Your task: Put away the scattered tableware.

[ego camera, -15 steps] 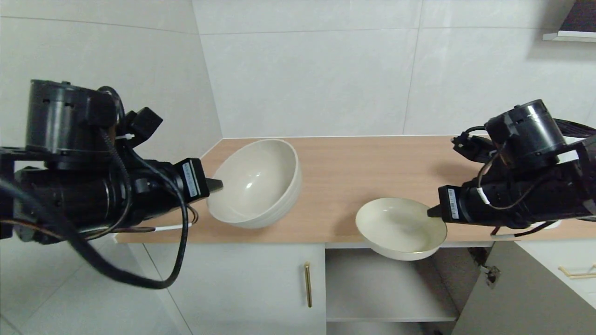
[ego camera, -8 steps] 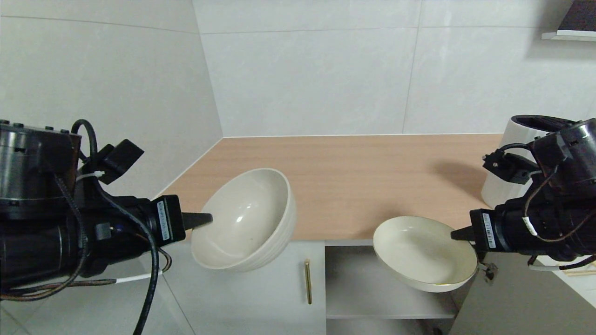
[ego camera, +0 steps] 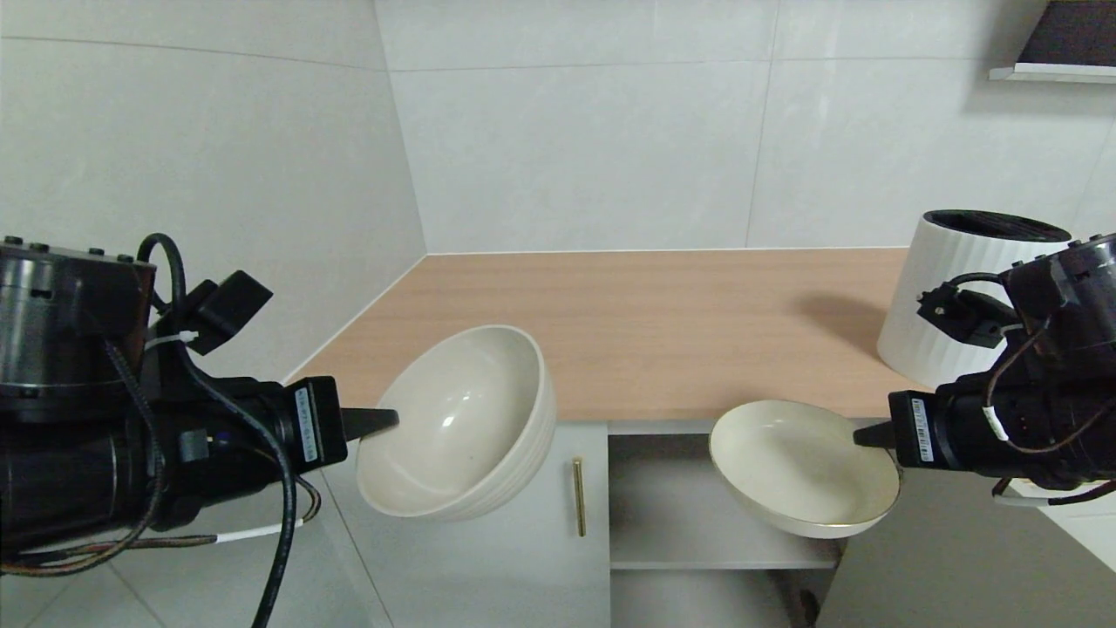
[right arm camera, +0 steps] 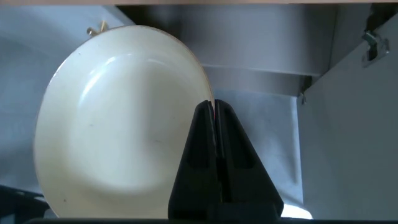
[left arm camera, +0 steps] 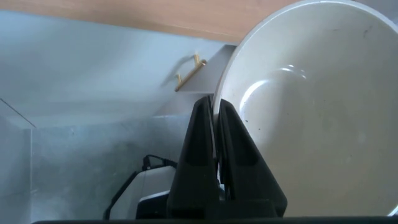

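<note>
My left gripper is shut on the rim of a deep off-white bowl, held tilted in the air in front of the counter's left end. In the left wrist view the fingers pinch the bowl rim. My right gripper is shut on the rim of a shallow cream bowl, held in front of the open cabinet. The right wrist view shows the gripper clamped on the shallow bowl edge.
A wooden counter runs along the tiled wall, with a white ribbed container at its right. Below it are a closed door with a gold handle, an open cabinet shelf and its swung-out door.
Both arms have come down and back from the counter with their bowls, now held in front of the cabinet. The head view has also shifted, showing the white container.
</note>
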Controlling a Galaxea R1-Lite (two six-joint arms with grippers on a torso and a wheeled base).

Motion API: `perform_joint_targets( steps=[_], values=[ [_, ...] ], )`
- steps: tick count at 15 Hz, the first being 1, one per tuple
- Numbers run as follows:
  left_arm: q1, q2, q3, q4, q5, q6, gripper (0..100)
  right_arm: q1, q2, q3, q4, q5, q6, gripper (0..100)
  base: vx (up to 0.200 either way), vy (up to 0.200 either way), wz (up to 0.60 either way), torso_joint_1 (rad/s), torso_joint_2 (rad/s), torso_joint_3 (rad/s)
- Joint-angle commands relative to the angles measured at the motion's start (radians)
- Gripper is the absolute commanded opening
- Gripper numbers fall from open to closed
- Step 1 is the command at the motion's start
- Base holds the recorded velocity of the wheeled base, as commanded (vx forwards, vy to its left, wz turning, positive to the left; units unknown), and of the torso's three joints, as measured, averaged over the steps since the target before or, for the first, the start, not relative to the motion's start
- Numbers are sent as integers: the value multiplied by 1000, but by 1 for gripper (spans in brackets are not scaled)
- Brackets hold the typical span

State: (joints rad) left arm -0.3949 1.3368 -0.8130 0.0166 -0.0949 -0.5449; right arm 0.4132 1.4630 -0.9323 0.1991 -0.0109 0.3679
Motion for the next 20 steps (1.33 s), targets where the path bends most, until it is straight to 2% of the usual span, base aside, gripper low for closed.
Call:
perform_joint_targets(
  steps=[1,7,20],
  values=[
    [-1,5,3,0,0,0,0,1,20,1,0,0,0,0,0,0,0,0,0,0],
    [1,32,5,0,1,0,0,1,66,9,-18,-1,0,0,0,0,0,-29,72,44],
    [1,53,9,0,1,0,0,1,111,27,-52,-1,-1,0,0,0,0,-165,452,283]
  ],
)
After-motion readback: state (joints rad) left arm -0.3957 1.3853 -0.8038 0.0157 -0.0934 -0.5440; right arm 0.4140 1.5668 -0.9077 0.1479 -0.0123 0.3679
